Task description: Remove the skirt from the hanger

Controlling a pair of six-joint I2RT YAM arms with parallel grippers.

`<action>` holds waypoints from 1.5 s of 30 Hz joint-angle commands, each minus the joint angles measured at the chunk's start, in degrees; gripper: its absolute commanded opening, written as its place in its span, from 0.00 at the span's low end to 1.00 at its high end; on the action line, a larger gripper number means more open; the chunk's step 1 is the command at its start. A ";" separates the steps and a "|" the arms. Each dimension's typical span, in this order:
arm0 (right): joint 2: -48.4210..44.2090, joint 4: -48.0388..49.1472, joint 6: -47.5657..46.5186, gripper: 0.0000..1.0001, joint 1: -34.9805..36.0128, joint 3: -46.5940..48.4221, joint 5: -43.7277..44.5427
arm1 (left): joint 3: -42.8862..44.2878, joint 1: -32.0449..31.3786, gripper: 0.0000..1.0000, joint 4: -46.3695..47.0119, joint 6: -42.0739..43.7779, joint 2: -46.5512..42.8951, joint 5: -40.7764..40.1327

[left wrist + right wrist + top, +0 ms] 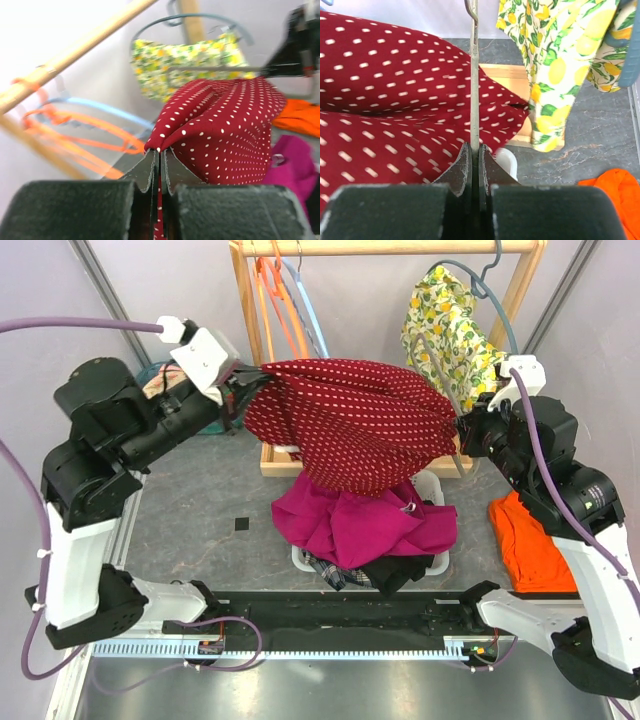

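Grey mottled table (190, 510), wooden rack base (272, 466), white basket (298, 557) of clothes, orange garment (527, 540), small black square (242, 525)

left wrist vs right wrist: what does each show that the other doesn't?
Only left wrist: the left gripper pinching the skirt at its edge, the wooden rail, orange hangers, magenta cloth.
Only right wrist: a clear look at the right gripper shut on the hanger wire, plus the rack's wooden base.
Both: the skirt, lemon-print cloth, orange cloth.
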 commanded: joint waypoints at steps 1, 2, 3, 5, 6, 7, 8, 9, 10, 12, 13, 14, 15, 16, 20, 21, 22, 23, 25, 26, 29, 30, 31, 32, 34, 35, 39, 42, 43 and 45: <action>-0.98 2.50 -1.37 0.00 -0.17 0.39 3.35 | -0.90 0.80 0.02 5.40 5.47 -1.66 -10.63; -0.72 2.59 -1.28 0.00 -0.09 0.30 2.92 | -0.81 0.80 0.02 4.96 4.51 -1.66 -9.75; -0.37 2.85 -1.19 0.00 -0.09 0.13 2.74 | -0.73 0.80 0.02 4.96 4.06 -1.40 -8.00; -0.10 3.29 -0.84 0.00 -0.17 -0.13 2.21 | -0.03 0.80 0.02 5.05 3.36 -0.52 -7.72; -0.10 3.56 -0.75 0.00 -0.09 -0.48 2.03 | 0.59 0.80 0.02 5.31 2.92 -0.09 -8.15; -0.19 3.82 -0.66 0.00 -0.09 -0.84 1.95 | 1.29 0.80 0.02 5.48 2.57 0.53 -8.25; -0.19 3.74 -0.84 0.00 -0.09 -1.54 2.38 | 3.12 0.80 0.02 5.66 1.87 0.88 -8.25; -0.19 3.82 -0.84 0.00 -0.09 -1.89 2.99 | 4.19 0.80 0.02 5.75 1.69 1.15 -8.33; -0.27 3.82 -1.19 0.00 -0.09 -2.24 3.43 | 4.98 0.89 0.02 6.01 1.60 1.41 -8.94; -0.71 4.08 -2.07 0.00 -0.09 -3.82 6.05 | 6.74 0.98 0.02 6.80 3.26 1.94 -12.71; -0.89 4.52 -2.50 0.00 -0.17 -4.35 6.77 | 6.75 1.07 0.02 8.11 4.14 1.85 -14.56; -0.98 4.61 -2.94 0.00 -0.09 -5.31 7.56 | 6.66 1.15 0.02 8.91 6.06 1.68 -18.32; -0.98 4.61 -3.21 0.00 -0.09 -5.76 8.53 | 6.57 1.15 0.02 9.78 7.04 1.42 -19.92; -0.89 4.70 -3.21 0.00 -0.17 -6.28 8.88 | 6.57 1.50 0.02 11.01 7.92 1.15 -21.15; -0.71 6.02 -3.21 0.00 -0.09 -10.67 8.71 | 8.06 2.65 0.02 11.99 9.78 0.19 -23.90; -0.71 6.72 -2.86 0.00 -0.17 -11.20 8.36 | 7.80 2.74 0.02 11.21 8.90 -0.25 -22.59; -0.80 7.07 -2.69 0.00 -0.09 -11.47 7.66 | 6.76 2.82 0.02 10.16 7.94 -0.34 -20.66; -0.71 7.34 -2.60 0.00 -0.17 -11.39 7.14 | 5.96 2.82 0.02 8.32 6.01 -0.34 -16.99; -0.63 7.69 -2.16 0.00 -0.09 -10.77 6.52 | 3.60 2.82 0.02 7.25 3.81 -0.08 -13.19; -0.37 7.78 -2.16 0.00 -0.09 -9.81 6.25 | 3.15 2.82 0.02 6.20 1.45 0.27 -8.82; -0.36 7.51 -1.98 0.00 0.00 -8.05 5.29 | 2.88 2.65 0.02 5.14 -3.31 1.67 -0.82; -0.36 7.34 -1.89 0.00 -0.09 -7.61 4.94 | 3.14 2.56 0.02 4.96 -4.11 2.20 0.44; -0.45 7.34 -1.72 0.00 -0.09 -7.35 4.58 | 3.93 2.21 0.02 5.05 -4.98 3.25 1.50; -0.54 7.16 -1.54 0.00 -0.09 -6.56 4.23 | 4.46 2.03 0.02 4.96 -5.34 3.78 3.16; -0.71 6.99 -1.54 0.00 -0.09 -5.76 3.18 | 5.86 1.60 0.02 5.13 -6.13 4.84 4.23; -0.71 6.99 -1.37 0.00 -0.09 -4.89 2.83 | 6.13 1.59 0.02 5.13 -6.40 5.62 5.19; -0.63 7.16 -1.10 0.00 -0.09 -2.69 1.16 | 6.05 1.42 0.02 4.87 -8.94 6.16 8.53; -0.10 8.12 -0.75 0.00 -0.17 -0.32 0.63 | 2.54 1.42 0.02 4.96 -13.50 5.90 14.24; 0.42 8.39 -0.75 0.00 -0.09 0.91 0.19 | -0.26 1.42 0.02 5.92 -17.00 5.81 16.08; 1.04 9.53 -0.40 0.00 -0.09 2.06 -0.86 | -4.74 1.42 0.02 7.59 -21.67 6.16 17.58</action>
